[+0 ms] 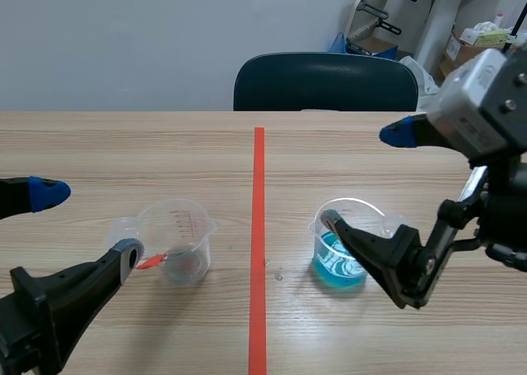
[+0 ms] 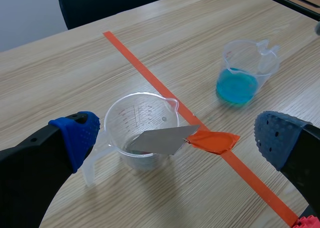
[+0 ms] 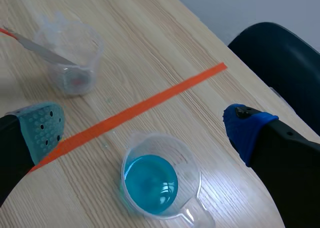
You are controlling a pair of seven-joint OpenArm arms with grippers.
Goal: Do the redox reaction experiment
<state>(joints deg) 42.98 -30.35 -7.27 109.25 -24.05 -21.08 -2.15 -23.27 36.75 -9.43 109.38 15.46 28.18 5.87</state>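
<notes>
blue beaker (image 1: 330, 264) partly behind R claw (image 1: 362, 177), cup (image 1: 185, 245) scale unreadable

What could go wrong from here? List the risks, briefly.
1. The metal blade leans on the rim of the clear cup with its orange handle sticking out. A nudge from the open left gripper could flip it out or tip the cup.
2. The open right gripper hangs close to the cup of blue liquid. A bump or an off-centre squeeze could spill it.
</notes>
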